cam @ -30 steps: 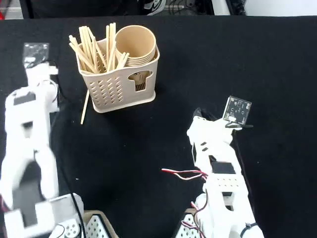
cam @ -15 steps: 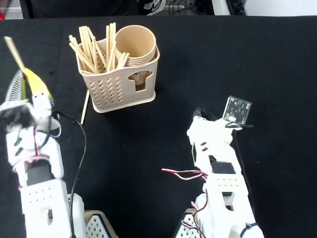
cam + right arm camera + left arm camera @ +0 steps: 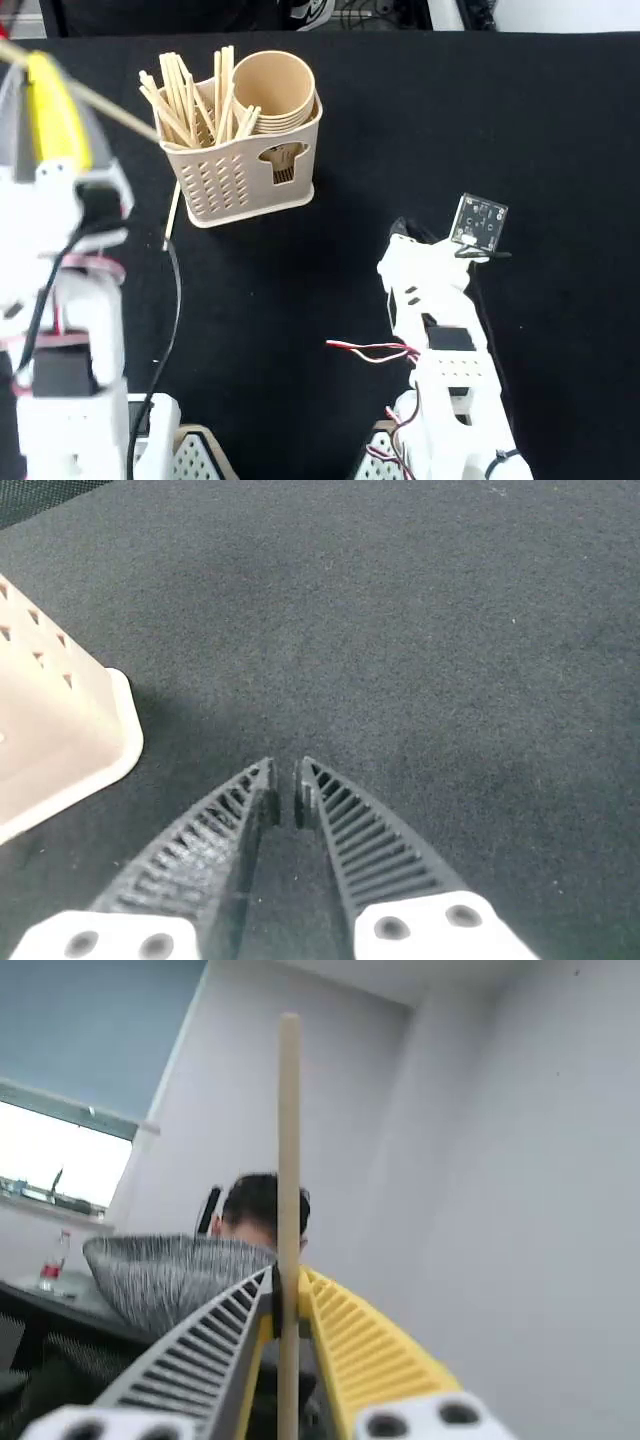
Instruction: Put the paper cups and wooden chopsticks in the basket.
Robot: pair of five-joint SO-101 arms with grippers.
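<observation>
Low on the right side of the high view, the right gripper (image 3: 285, 780) rests over the black table (image 3: 450, 630), its jaws almost together and nothing between them. At the left edge, the left gripper (image 3: 288, 1280) is clenched on one held chopstick (image 3: 289, 1140). A long part of it stands out past the fingertips, and in the high view its free end points to the left rim of the basket (image 3: 235, 180). I judge this stick to be very light, stiff and smooth, so it can swing between the pads; a firm pinch nearer its middle would keep it steadier. Further up, a loose chopstick (image 3: 171, 222) lies flat on the table just beside the basket's left wall. Being so thin, it should be taken across its middle. In the basket stand the other chopsticks (image 3: 185, 95) and the nested paper cups (image 3: 272, 80), whose thin walls would crush easily.
</observation>
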